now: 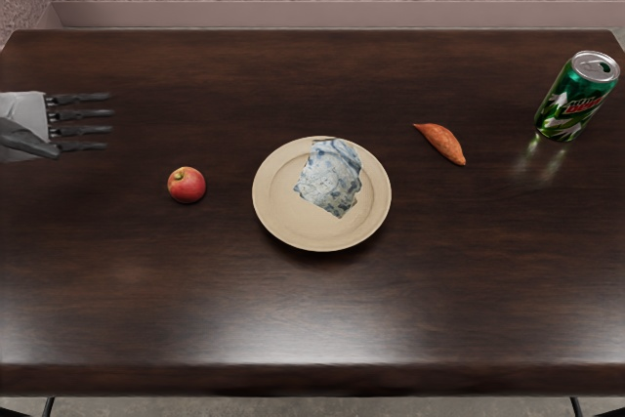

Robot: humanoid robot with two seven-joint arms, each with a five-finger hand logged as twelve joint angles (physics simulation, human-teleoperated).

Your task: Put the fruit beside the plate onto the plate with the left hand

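A small red apple (187, 185) sits on the dark wooden table, just left of a beige plate (293, 217) with a piece of blue cheese on it. My left hand (78, 122) reaches in from the left edge, well up and left of the apple. Its fingers are stretched out straight and hold nothing. The right arm does not show.
An orange sweet potato (440, 143) lies to the right of the plate. A green soda can (576, 96) stands tilted near the table's far right edge. The table's front edge runs along the bottom of the view.
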